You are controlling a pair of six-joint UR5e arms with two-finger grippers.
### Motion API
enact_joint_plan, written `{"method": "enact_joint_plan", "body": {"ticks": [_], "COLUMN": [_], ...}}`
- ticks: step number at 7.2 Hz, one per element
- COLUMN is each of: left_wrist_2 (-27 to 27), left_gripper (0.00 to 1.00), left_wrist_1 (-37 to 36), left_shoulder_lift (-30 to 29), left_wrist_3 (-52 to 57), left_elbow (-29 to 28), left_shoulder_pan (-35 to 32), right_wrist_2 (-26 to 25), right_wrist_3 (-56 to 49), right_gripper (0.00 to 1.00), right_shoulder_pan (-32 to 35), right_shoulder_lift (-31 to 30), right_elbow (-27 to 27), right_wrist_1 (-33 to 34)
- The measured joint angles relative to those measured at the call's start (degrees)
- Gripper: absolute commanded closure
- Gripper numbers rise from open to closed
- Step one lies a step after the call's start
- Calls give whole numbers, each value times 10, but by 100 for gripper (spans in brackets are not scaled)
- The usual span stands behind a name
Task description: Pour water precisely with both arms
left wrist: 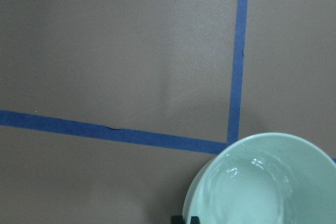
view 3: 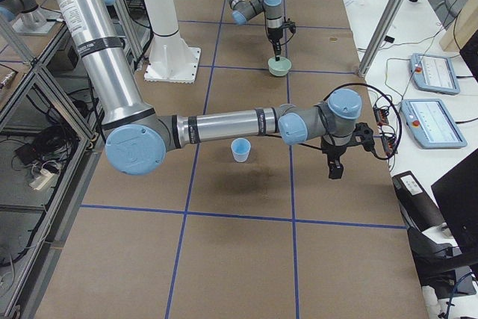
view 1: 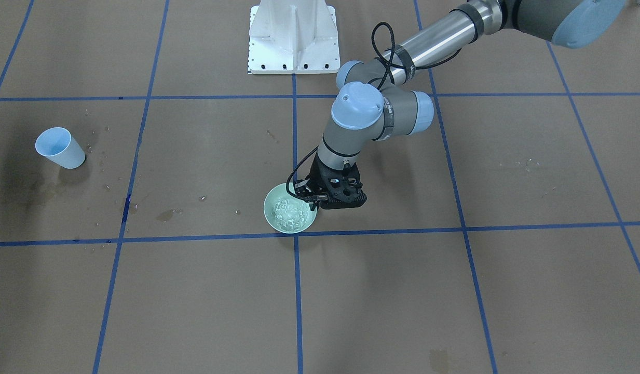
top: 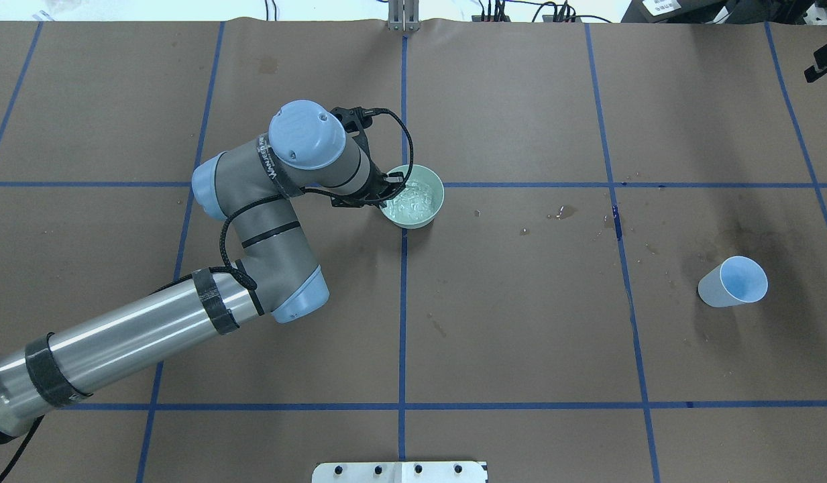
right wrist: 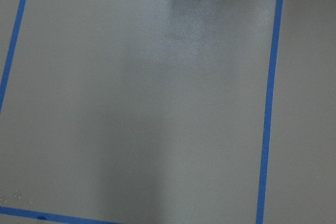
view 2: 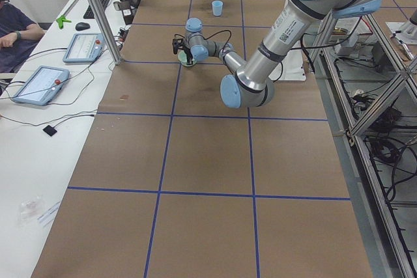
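A pale green bowl point(view 1: 289, 214) point(top: 413, 196) stands on the brown table paper at the crossing of two blue tape lines. The water point(view 1: 287, 212) point(left wrist: 256, 182) in it shows as bright glints. My left gripper point(view 1: 310, 201) point(top: 390, 184) points straight down at the bowl's rim on the robot's left side, with its narrow fingertips point(left wrist: 193, 220) closed on the rim. A light blue cup point(view 1: 60, 148) point(top: 732, 282) stands upright and alone far to the robot's right. My right gripper point(view 3: 334, 166) hangs above the table beyond the cup, and I cannot tell whether it is open.
Wet drops and stains point(top: 564, 213) lie on the paper between bowl and cup. The white pedestal point(view 1: 293, 36) stands at the robot's side. An operator point(view 2: 13, 24), tablets point(view 3: 433, 72) and a metal post point(view 2: 98, 11) line the far table edge.
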State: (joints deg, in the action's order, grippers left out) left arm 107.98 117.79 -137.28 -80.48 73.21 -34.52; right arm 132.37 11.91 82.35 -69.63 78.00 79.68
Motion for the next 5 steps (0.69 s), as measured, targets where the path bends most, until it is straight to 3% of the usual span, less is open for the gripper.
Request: {"method": "enact_joint_plan", "body": {"ticks": [3,5], "left_wrist_2": [15,45], "left_gripper": [100,100], "left_wrist_1": [-17,-41], "left_shoulder_lift": [4,38], "left_wrist_3": [-7,0], "left_elbow": [31,74], "left_shoulder_pan": [-21,-52], "right_wrist_2": [5,11], "right_wrist_3": [0,0], "right_gripper": [1,1], "right_shoulder_pan": [6,12], "right_shoulder_lift": [0,-1], "right_elbow": [1,3], "right_wrist_1": [9,11]}}
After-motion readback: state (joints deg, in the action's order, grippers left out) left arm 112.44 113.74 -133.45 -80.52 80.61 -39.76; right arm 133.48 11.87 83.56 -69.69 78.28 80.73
